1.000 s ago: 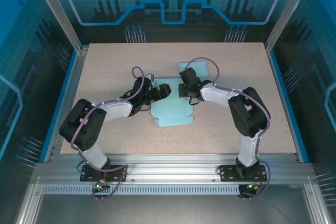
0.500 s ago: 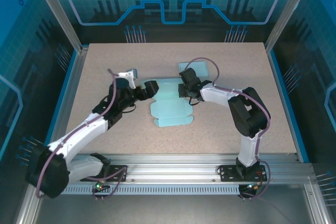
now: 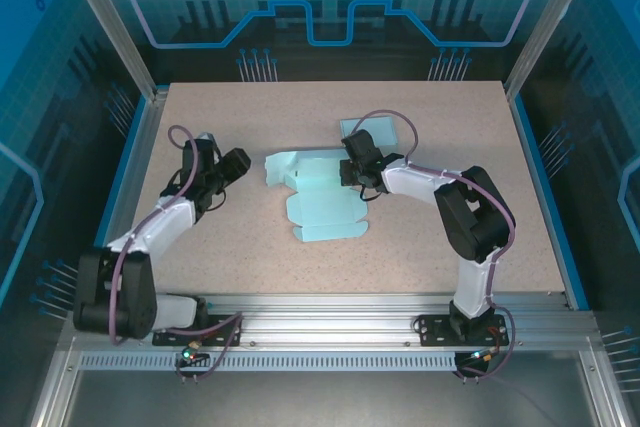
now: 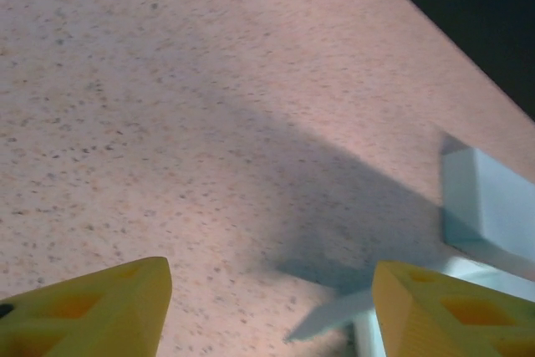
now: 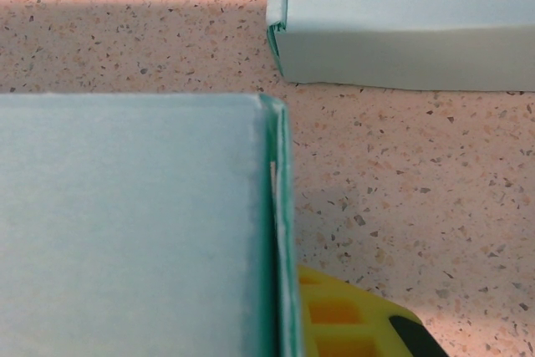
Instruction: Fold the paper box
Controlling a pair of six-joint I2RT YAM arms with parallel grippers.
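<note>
Paper box (image 3: 320,209) lies part-folded, right hand (image 3: 350,170) seemingly pinching its wall, left hand (image 3: 238,161) spread, well apart.

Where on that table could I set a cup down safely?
Free: the table's far-left corner behind the left arm, the wide strip beyond the right arm, and the near strip before the paper box. Crowded: the middle, where the paper box, a small folded box and the right fingers sit close.

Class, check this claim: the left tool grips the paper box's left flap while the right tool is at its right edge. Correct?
No: in the top external view the left tool is open, apart from the paper box; the right tool is at its right edge.
</note>
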